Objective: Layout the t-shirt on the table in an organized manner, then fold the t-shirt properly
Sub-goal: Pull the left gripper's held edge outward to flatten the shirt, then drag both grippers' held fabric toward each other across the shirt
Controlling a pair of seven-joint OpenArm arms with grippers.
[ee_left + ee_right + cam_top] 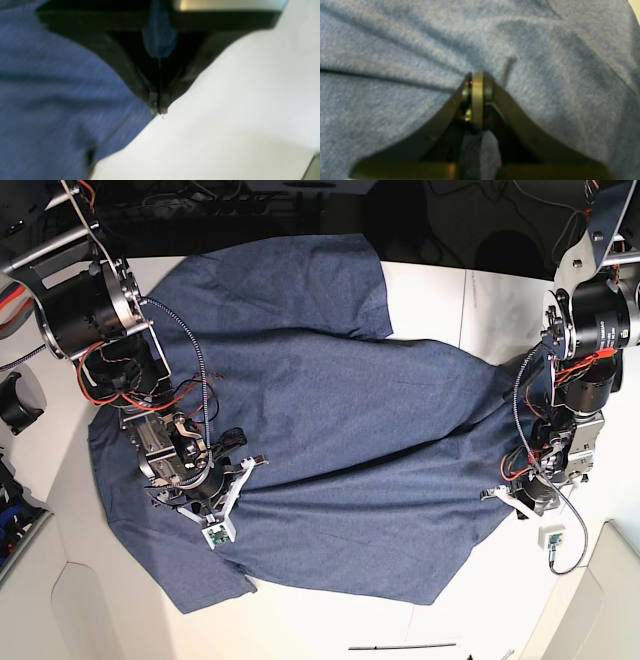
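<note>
Both grippers, left gripper (158, 110) and right gripper (477, 82), were clamped on the t-shirt (330, 430), so we judged spreading on the table (430, 290) underway, needing outward tension next.

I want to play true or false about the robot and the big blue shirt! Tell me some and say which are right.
1. The t-shirt is blue. True.
2. The left claw is wide open. False: it is shut, pinching shirt fabric at the edge.
3. The right claw grips the shirt. True.
4. The shirt is folded into a neat square. False: it lies spread out and wrinkly.
5. The table is white. True.
</note>
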